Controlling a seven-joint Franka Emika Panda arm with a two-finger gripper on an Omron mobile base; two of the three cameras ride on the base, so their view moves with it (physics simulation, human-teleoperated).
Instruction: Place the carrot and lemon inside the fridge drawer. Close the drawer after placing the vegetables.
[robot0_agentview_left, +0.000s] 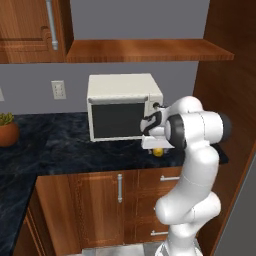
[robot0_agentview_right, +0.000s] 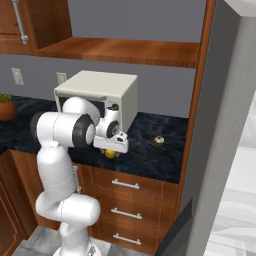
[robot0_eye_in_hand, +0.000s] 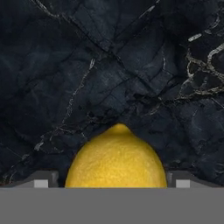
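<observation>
The lemon (robot0_eye_in_hand: 116, 157) is bright yellow and lies on the black marble counter (robot0_eye_in_hand: 87, 65), in front of the toaster oven. My gripper (robot0_eye_in_hand: 112, 181) is open and pointed down over it, one fingertip (robot0_eye_in_hand: 41, 180) on each side of the fruit and a small gap at each. From the base, the lemon (robot0_agentview_left: 158, 151) peeks out under the hand, with the gripper (robot0_agentview_left: 154, 146) just above it. In the right base view the lemon (robot0_agentview_right: 110, 153) also sits right below the gripper (robot0_agentview_right: 113, 148). The carrot is out of view, and I cannot make out the fridge drawer.
A cream toaster oven (robot0_agentview_left: 122, 106) stands close behind the hand. A small pale-topped cupcake (robot0_agentview_right: 159, 141) lies further right on the counter. The grey fridge door (robot0_agentview_right: 227, 125) and pale fridge interior (robot0_agentview_right: 235, 220) are at far right. A potted plant (robot0_agentview_left: 7, 129) sits at far left.
</observation>
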